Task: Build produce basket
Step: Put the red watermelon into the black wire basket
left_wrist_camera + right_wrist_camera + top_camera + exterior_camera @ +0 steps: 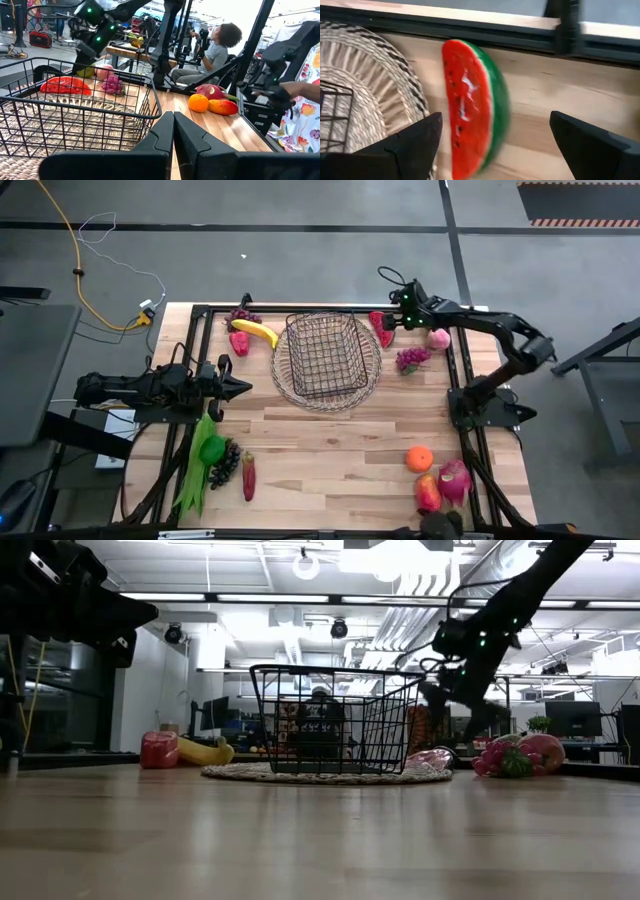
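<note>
Red-and-green watermelon slice (472, 107) near the tabletop's far edge looks rigid and slick, best pinched across its flat faces by the right end effector (495, 135), open above it; the left end effector (173, 131) is closed.

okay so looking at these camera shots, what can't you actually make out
- Whether the right tool touches the watermelon slice: right wrist view is blurred, high view too small.
- The produce at the table's near right corner: too small in the high view to name.
- The basket floor: low view sees through mesh only.

Both arms are dark and jointed, the right pincer (388, 322) with small green lights and black wedge fingers.
</note>
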`<state>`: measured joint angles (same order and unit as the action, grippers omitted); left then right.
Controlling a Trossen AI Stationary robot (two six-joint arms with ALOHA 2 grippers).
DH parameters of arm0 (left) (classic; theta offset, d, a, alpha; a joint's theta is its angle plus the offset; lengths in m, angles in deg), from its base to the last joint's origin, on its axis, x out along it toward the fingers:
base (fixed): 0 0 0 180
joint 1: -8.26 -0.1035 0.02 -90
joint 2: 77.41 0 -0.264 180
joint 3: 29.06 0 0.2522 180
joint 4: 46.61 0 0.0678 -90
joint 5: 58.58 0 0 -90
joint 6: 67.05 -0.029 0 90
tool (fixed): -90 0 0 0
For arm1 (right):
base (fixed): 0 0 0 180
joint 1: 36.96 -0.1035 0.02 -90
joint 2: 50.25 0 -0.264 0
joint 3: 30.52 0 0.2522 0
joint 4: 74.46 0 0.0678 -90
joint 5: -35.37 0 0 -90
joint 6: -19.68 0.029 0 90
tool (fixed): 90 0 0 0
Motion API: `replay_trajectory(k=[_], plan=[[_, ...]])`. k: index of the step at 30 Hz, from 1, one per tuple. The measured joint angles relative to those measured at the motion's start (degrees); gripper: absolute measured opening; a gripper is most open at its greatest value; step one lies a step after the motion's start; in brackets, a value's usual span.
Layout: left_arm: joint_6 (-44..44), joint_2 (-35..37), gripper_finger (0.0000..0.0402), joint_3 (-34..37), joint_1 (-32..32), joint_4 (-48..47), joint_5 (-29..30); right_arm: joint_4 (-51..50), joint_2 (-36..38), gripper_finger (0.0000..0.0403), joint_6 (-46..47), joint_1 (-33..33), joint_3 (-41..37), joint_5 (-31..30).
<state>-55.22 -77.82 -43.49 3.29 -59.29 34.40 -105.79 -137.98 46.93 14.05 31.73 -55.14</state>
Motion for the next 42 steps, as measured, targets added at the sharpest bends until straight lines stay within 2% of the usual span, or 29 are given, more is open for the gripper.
replay_trajectory(k=[7,18,27,38,42], plan=[[0.0,0.01,0.0001,0.01,0.0,0.0,0.0,5.9,-5.97,0.036,1.37,0.02,0.02,0.95],[0.0,0.01,0.0001,-0.01,0.01,0.0,0.0,11.08,-10.14,0.0349,2.54,0.02,0.02,-0.51],[0.0,-0.01,0.0001,0.01,0.01,0.0,0.0,12.18,-10.94,0.0274,2.77,0.02,0.02,-0.53],[0.0,0.0,0.0001,-0.01,0.01,-0.02,0.0,12.31,-10.83,0.015,2.77,-0.01,0.02,-0.83],[0.0,0.01,0.0001,-0.01,0.01,0.0,0.0,12.21,-10.52,0.0126,2.79,-0.01,0.02,-0.83]])
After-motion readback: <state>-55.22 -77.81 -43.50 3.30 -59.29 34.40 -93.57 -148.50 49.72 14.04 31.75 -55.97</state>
